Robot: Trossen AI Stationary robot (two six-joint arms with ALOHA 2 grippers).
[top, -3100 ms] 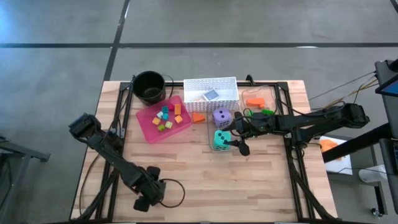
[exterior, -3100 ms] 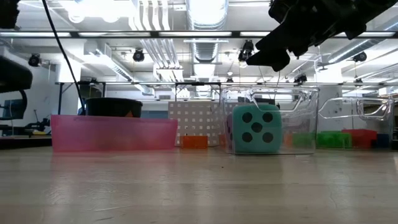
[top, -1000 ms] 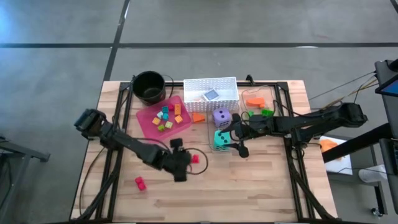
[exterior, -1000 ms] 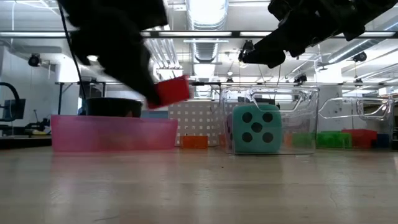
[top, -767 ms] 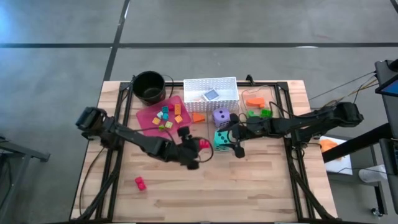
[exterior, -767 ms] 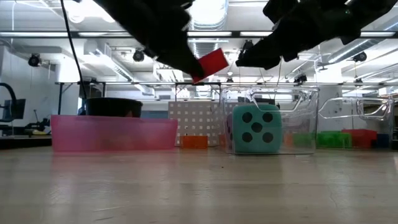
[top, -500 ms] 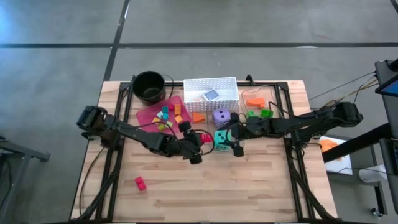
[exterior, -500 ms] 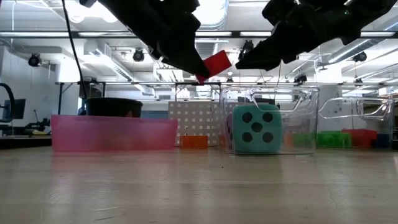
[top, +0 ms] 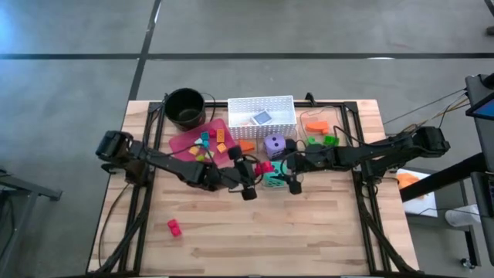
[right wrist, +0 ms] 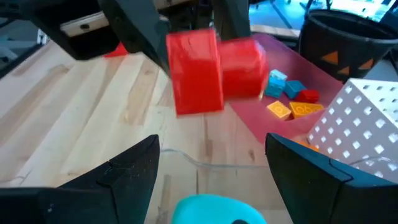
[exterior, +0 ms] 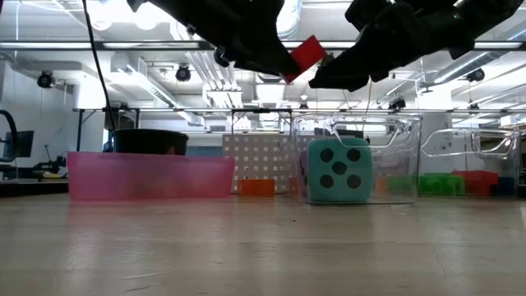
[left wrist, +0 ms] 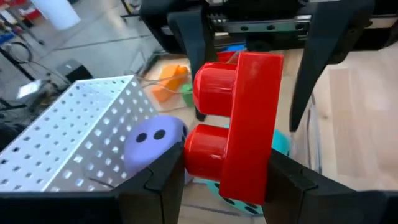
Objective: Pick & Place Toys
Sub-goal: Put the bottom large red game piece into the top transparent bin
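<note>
My left gripper (top: 257, 171) reaches in from the table's left and is shut on a red two-stud brick (top: 265, 167), high above the table (exterior: 308, 53). My right gripper (top: 291, 176) faces it from the right, open, with nothing between its fingers (right wrist: 214, 168). It is just short of the brick (right wrist: 211, 65). Below them a teal dotted die (top: 273, 181) sits in a clear bin (exterior: 394, 131). A purple die (top: 274, 144) stands behind it. Another red brick (top: 174, 226) lies on the table at the near left. My left gripper pinches the red brick (left wrist: 239, 134) between its two fingers, one finger (left wrist: 163, 186) at the studded face and the other (left wrist: 289, 183) at the opposite flat face. The fingers come from the table's left, slanting slightly down. The brick is lifted clear, studs sideways.
A pink tray (top: 185, 147) with several small bricks lies at the back left, next to a black pot (top: 185, 106). A white perforated basket (top: 261, 112) stands at the back middle. Clear bins (top: 320, 127) with orange and green bricks stand at the back right.
My left gripper has picked up the red brick at the table's near left and carried it up and toward the table's right, to just in front of my right gripper, and has tipped closer to level. The brick is now in its hold.
</note>
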